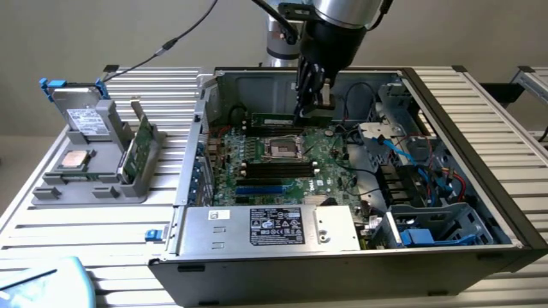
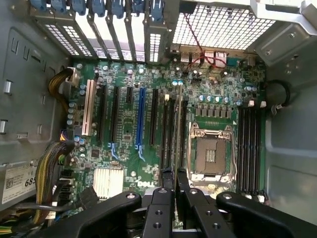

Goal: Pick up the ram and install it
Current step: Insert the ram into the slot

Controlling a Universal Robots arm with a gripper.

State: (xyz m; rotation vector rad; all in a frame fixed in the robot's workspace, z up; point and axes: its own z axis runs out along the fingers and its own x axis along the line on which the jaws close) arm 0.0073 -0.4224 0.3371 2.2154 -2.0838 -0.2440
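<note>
My gripper (image 1: pixel 306 113) hangs inside the open computer case (image 1: pixel 505 212), above the motherboard (image 1: pixel 325 170). It is shut on the ram (image 1: pixel 276 120), a narrow green stick with a white label that juts out level toward the exterior view's left. In the wrist view the two black fingers (image 2: pixel 165 186) pinch the ram (image 2: pixel 177 131), which shows edge-on. There it lines up over the black memory slots (image 2: pixel 168 134) beside the empty CPU socket (image 2: pixel 210 156). The stick is still clear of the board.
On the exterior view's left, a grey fixture (image 1: pixel 81 189) holds another upright green board (image 1: pixel 140 153), a square silver processor (image 1: pixel 76 159) and a metal drive (image 1: pixel 86 119). Cables (image 1: pixel 411 160), a drive cage (image 1: pixel 428 228) and the power supply (image 1: pixel 269 228) crowd the case.
</note>
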